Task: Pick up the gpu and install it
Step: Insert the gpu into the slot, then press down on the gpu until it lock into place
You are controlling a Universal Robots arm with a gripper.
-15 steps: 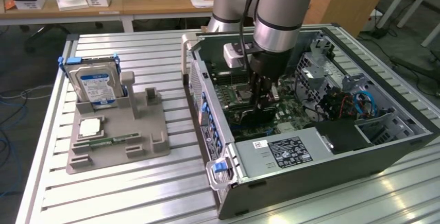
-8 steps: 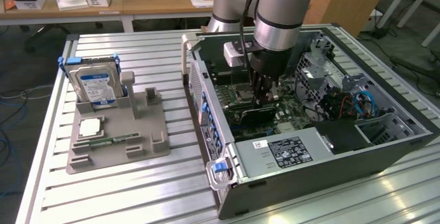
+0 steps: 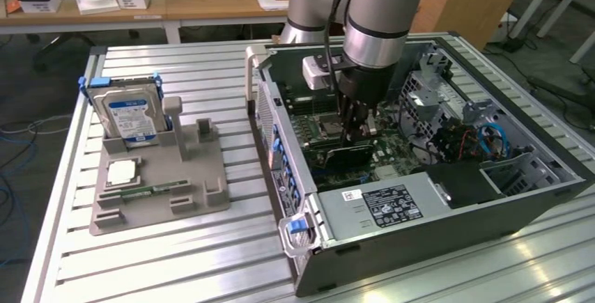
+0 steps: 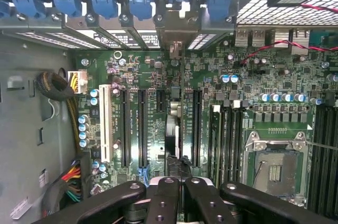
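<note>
Your one black pincer (image 4: 175, 195) is clamped on one thin dark card — the gpu (image 3: 349, 154) — standing edge-down on the green motherboard (image 4: 211, 71) inside the open grey computer case (image 3: 520, 205).

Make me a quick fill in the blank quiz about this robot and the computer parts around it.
1. The end effector grips the gpu ___ the open computer case.
2. The hard drive stands ___ in the gray holder.
3. The hard drive's label is ___.
Missing words: inside; upright; blue.
</note>
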